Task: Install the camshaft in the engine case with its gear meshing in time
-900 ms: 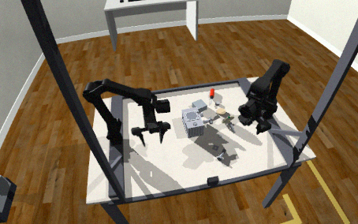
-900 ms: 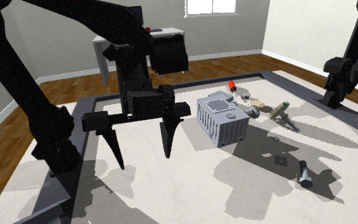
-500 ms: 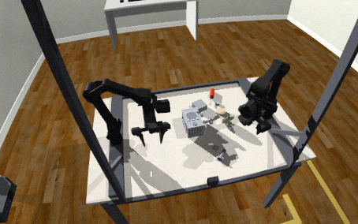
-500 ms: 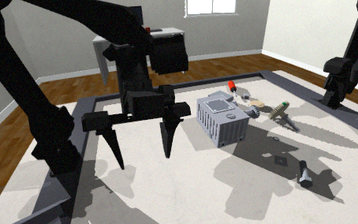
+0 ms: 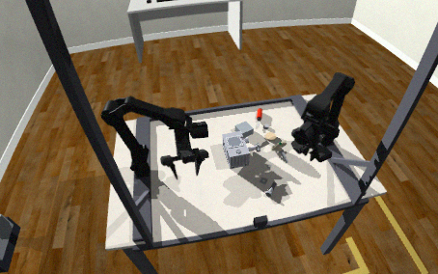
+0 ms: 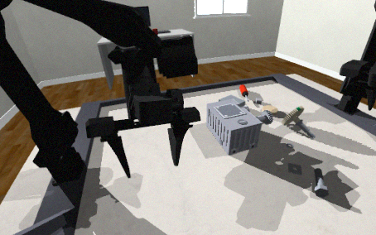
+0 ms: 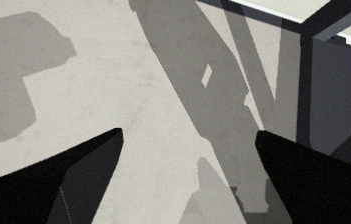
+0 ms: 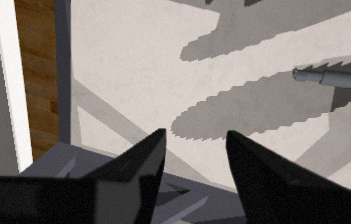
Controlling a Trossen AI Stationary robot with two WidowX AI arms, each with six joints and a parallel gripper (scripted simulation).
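Note:
The grey engine case [image 5: 236, 156] [image 6: 243, 134] stands upright mid-table. Its small crank gear [image 6: 267, 117] sticks out from the side facing the right arm. The camshaft lies loose beyond it, with its tan big gear [image 6: 291, 116] leaning and its grey shaft [image 6: 308, 130] [image 8: 339, 78] pointing away from the case. A green mark shows on the gear's rim. My right gripper [image 8: 196, 136] is partly open and empty, above the table on the camshaft's far side from the case. My left gripper [image 5: 187, 176] [image 6: 152, 170] [image 7: 189, 136] is wide open and empty, well to the case's other side.
A red-handled screwdriver [image 5: 260, 114] [image 6: 243, 90], a grey block [image 5: 244, 128] and a tan round piece [image 5: 270, 136] [image 6: 269, 108] lie behind and beside the case. A bolt-like part [image 6: 320, 184] and a dark square plate [image 6: 295, 168] lie nearer the front. Dark frame posts stand around the table.

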